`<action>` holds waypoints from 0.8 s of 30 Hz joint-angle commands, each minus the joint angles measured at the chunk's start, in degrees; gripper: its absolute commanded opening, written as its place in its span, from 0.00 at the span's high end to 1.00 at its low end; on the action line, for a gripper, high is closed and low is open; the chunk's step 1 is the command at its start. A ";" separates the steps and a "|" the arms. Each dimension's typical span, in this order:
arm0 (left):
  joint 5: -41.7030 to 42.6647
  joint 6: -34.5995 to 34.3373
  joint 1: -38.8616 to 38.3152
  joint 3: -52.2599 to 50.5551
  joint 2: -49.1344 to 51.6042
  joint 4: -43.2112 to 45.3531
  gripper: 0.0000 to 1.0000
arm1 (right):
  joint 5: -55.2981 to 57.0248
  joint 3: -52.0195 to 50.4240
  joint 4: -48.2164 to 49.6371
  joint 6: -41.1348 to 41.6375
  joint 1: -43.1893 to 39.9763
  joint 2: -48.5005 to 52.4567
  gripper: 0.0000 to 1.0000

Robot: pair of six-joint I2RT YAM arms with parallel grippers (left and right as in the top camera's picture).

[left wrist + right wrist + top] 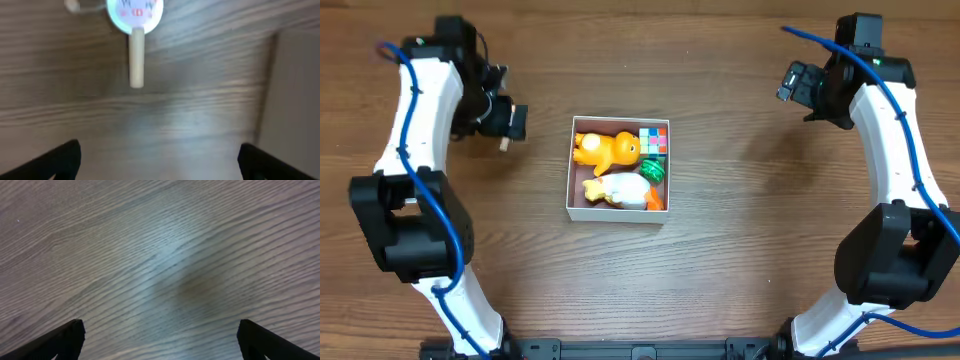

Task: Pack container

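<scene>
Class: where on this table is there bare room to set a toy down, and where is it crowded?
Bare table: between the container and the right arm; in front of the container, between the arm bases. Crowded: the toy-filled container; the lollipop beside the left gripper.

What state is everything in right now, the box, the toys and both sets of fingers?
container, open on top, nearly full of toys.
orange duck, lying inside the container.
white toy, lying inside, next to the duck.
colour cube, inside, in a corner.
green toy, inside, beside the cube.
lollipop-shaped toy, flat on the table, not held.
left gripper, fingers open, empty.
right gripper, fingers open, empty.
</scene>
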 commanded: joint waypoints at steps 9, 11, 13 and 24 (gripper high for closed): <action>-8.52 -9.18 -0.02 -10.34 0.55 13.57 0.00 | 0.07 -0.13 0.42 0.24 -0.02 -0.87 0.00; -7.87 -9.07 -0.09 -10.34 0.63 14.38 0.00 | 0.09 -0.13 0.42 0.24 -0.02 -0.87 0.00; -7.89 -7.19 -0.07 -10.34 1.14 17.29 0.00 | 0.07 -0.13 0.42 0.24 -0.02 -0.87 0.00; -9.42 -6.56 -1.11 -7.52 7.69 18.93 0.00 | 0.09 -0.13 0.42 0.24 -0.02 -0.87 0.00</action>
